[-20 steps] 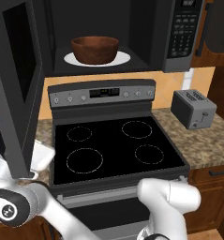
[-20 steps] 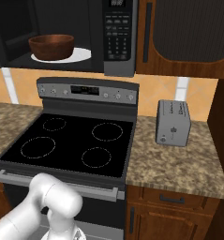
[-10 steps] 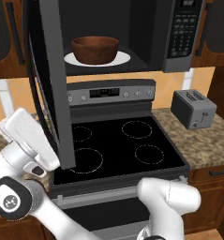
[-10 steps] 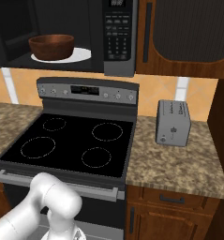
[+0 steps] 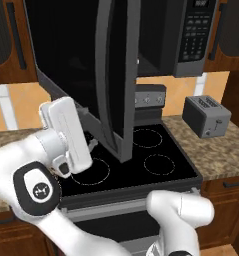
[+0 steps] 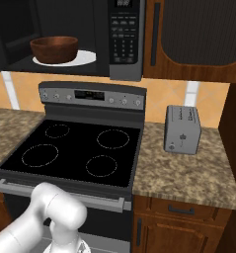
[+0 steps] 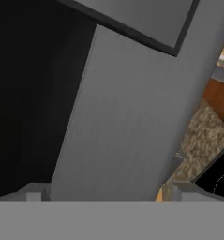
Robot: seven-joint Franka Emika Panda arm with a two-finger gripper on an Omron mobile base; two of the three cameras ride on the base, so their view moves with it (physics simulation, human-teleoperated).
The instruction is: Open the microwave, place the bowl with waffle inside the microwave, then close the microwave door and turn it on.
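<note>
From my remote station, I see the hand (image 7: 108, 194) released, its two fingertips (image 7: 34, 193) spread wide and empty, pressed up close against the grey frame of the microwave door (image 5: 113, 75). In the left base view the door stands half swung, angled above the stove (image 5: 141, 160), with the hand (image 5: 91, 145) low at its outer face. Beyond the door from the hand, inside the microwave (image 6: 120, 39), the dark wooden bowl (image 6: 54, 49) sits on the white turntable plate (image 6: 85, 58); I cannot make out the waffle inside it. The keypad (image 6: 123, 43) lies on the far side of the cavity from the hand. Farther that way, a grey toaster (image 6: 182, 129) stands on the speckled worktop (image 6: 188, 173), well apart from the hand.
</note>
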